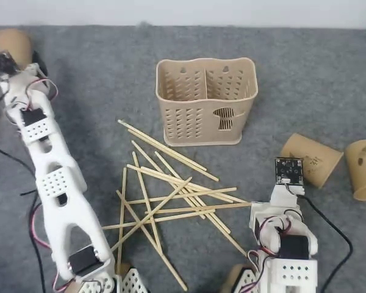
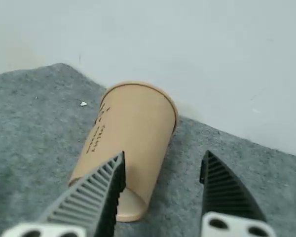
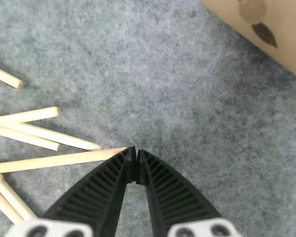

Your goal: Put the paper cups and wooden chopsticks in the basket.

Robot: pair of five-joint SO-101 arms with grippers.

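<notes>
Three tan paper cups are counted, all lying on their side on the grey carpet (image 1: 97, 79) outside the basket. One cup (image 2: 133, 128) is at the far left corner, near the wall. The other two, a nearer cup (image 1: 311, 160) and an outer cup (image 1: 363, 168), lie close together at the right side. About a dozen pale wooden chopsticks (image 1: 182, 195) are spread crosswise in a loose pile in front of the basket; an exact number cannot be given, because many are crossed over each other. One beige plastic basket (image 1: 206, 101) with slotted walls and two compartments is standing upright at the far middle of the carpet.

Dark print is seen along the side of the corner cup, and a dark leaf-shaped mark on the nearer right cup; the letters are too small to be read.

The fingers of the left gripper (image 2: 163, 173) are held wide apart just before the closed end of the corner cup, and the cup is not touched. The fingers of the right gripper (image 3: 136, 160) are pressed together with nothing between them, low over the carpet, and the end of one chopstick (image 3: 59, 159) lies against their tip.
</notes>
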